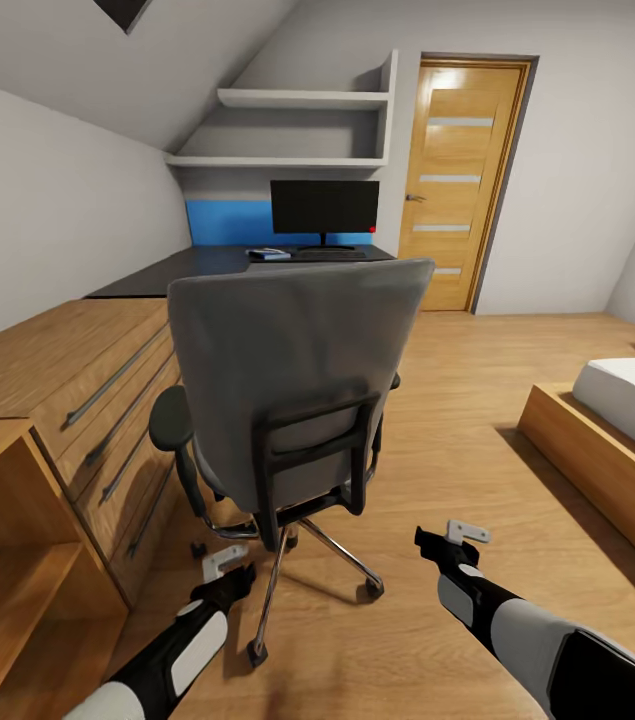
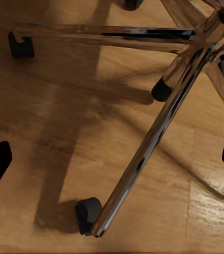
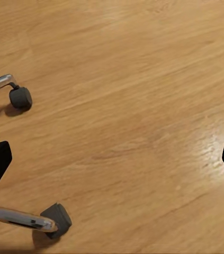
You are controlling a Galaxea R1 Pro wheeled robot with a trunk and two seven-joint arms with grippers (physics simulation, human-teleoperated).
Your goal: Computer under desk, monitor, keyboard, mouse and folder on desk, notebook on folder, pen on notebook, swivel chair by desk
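The grey swivel chair [image 1: 297,385] stands in front of me with its back towards me, so its seat is hidden. Its chrome star base [image 2: 159,127] lies under my open left gripper [image 2: 112,164], low at the chair's left [image 1: 227,567]. My right gripper [image 1: 447,537] hovers open over bare floor [image 3: 112,159] beside two casters [image 3: 20,98]. Beyond the chair, the black desk [image 1: 207,265] carries the monitor [image 1: 324,207] and the keyboard [image 1: 329,254]. A small pale-blue item [image 1: 269,254] lies left of the keyboard. Computer, mouse, folder, notebook and pen are out of view.
A light wooden drawer unit [image 1: 87,385] runs along the left, close to the chair. The bed [image 1: 627,410] sits at the right, a wooden door [image 1: 462,180] at the back. Open wood floor [image 1: 457,400] lies between chair and bed. A blue panel [image 1: 227,222] backs the desk.
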